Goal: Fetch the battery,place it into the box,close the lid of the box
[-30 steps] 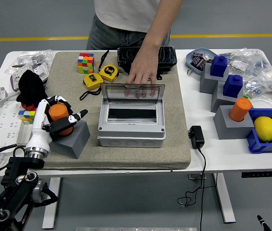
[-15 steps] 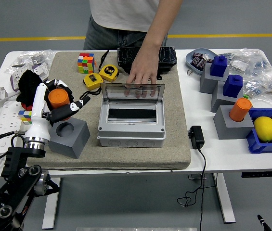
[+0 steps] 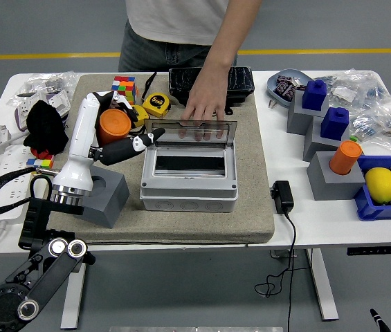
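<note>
Lifted clear of its grey holder point(image 3: 102, 196), the orange battery point(image 3: 113, 126) rides upright, grasped by the left hand point(image 3: 115, 135), just left of the open box point(image 3: 189, 181) mid-bench.

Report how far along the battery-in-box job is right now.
Done: the orange battery is out of its grey holder, gripped in the left hand. In hand: it is held just left of the grey box, whose clear lid a person's hand props open. Left: set the battery inside, then close the lid.
</note>
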### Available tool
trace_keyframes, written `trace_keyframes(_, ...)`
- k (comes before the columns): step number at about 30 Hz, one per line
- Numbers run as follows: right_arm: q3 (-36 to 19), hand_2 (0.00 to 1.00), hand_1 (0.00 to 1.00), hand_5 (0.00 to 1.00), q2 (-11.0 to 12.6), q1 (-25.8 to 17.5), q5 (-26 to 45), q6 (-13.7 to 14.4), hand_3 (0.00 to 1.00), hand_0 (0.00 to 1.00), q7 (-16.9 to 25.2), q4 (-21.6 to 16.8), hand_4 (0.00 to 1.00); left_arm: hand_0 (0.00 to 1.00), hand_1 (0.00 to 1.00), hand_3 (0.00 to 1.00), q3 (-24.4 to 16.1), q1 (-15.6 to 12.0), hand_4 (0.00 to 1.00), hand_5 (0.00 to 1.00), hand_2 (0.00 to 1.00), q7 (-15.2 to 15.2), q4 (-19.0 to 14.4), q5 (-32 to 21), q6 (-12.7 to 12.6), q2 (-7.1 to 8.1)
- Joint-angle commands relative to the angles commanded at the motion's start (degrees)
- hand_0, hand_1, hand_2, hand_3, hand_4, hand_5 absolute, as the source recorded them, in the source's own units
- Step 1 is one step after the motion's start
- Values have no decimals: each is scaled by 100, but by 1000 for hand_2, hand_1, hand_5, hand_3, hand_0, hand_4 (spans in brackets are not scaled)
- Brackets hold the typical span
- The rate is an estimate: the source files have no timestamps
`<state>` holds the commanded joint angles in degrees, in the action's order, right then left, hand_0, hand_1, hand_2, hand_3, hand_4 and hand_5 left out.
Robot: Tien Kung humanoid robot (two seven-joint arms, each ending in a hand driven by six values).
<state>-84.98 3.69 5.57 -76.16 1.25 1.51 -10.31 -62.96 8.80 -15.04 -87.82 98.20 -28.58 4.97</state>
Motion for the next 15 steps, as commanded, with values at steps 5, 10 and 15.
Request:
trace_keyframes(5,2,725,744,998,3,-3,4,1,764,852,0,0,998,39,2,2,66,0,991,161,7,67,-20,232,-6,11)
trace_keyframes(10,8,725,744,998,7,-7,3,0,764,852,-2,0,998,39,2,2,114,18,992,162,3,153,-55,646,-39,13)
trace_keyframes(15,15,725,744,998,6,-4,20,1,764,852,1,0,998,38,2,2,225,88,993,166,2,277,-59,1245,-55,29)
